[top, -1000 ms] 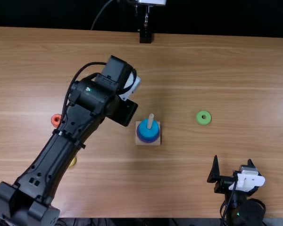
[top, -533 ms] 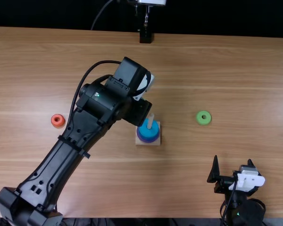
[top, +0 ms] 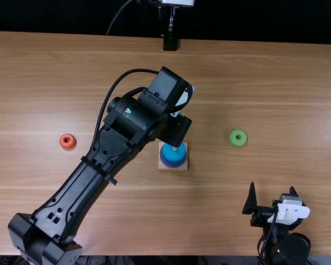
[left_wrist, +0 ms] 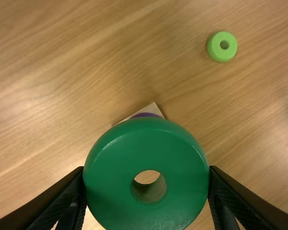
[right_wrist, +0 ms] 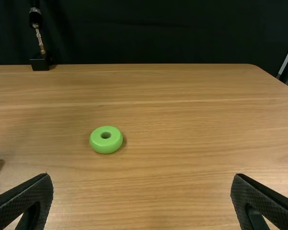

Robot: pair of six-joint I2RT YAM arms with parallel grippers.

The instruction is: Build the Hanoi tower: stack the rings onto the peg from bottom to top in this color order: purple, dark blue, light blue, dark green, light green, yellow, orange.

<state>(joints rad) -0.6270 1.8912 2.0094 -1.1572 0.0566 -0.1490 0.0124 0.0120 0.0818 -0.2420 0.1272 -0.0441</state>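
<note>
Dark backdrop (top: 265,19), light brown wooden table (top: 287,88) — streaky grain, black stand (top: 170,43) at far edge

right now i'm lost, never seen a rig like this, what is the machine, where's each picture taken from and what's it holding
It is a pair of black robot arms, left and right, at a wooden table. The top view looks steeply down from a fixed camera above the near edge; each wrist view comes from a camera on that arm, just behind its end effector.

The left end effector grips the dark green ring near the stack. The right end effector is open and empty.

On the table, a pale base carries stacked rings, with the light blue ring on top and purple lower down. The light green ring lies to one side of it, the orange ring to the other.
</note>
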